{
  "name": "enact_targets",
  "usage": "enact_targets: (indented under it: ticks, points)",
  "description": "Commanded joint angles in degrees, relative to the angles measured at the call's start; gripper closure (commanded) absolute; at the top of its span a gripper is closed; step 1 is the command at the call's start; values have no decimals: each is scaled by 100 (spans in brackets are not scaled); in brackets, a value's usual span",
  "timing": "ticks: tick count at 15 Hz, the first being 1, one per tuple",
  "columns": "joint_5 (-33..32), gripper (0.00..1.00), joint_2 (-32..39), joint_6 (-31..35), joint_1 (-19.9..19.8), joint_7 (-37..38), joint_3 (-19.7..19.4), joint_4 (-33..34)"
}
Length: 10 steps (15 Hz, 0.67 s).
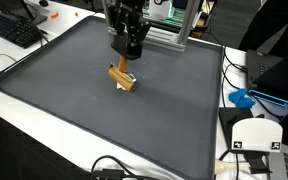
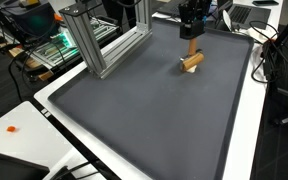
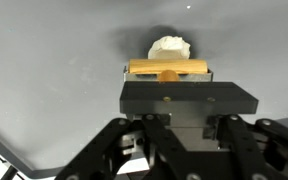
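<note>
A small wooden piece [image 1: 123, 79] with a crossbar is held up over the dark grey mat [image 1: 74, 100], towards the mat's far side. My gripper [image 1: 129, 55] stands straight above it, partly open, with the fingers reaching down onto the piece's upper part. In an exterior view the wooden piece [image 2: 191, 62] sits directly below the gripper [image 2: 190, 36]. The wrist view shows the wooden crossbar [image 3: 167, 70] just past the gripper [image 3: 176, 100], with a pale rounded lump [image 3: 169, 47] behind it. The gripper's black body hides the fingertips there.
An aluminium frame [image 1: 169, 35] stands at the mat's far edge, close behind the arm, and shows as a frame [image 2: 99, 45] at the left. A keyboard [image 1: 14, 28], a blue item [image 1: 242, 98], a white device [image 1: 254, 135] and cables lie off the mat.
</note>
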Motion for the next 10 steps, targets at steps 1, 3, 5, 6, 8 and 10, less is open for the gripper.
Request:
enact_targets:
  ticks: [1,3,5,6,8,10]
  points:
    - [-246,78,96,307,145,387,-192,-97]
    - [-158,78,100,200,149,362,-181,-102]
    - [-91,78,44,-4,153,313,-157,-90]
    - [26,78,19,-92,131,207,-115,-87]
    - [197,78,-34,-329,112,74,-60,-71]
    - [273,78,-73,-518,111,4,-32,-57]
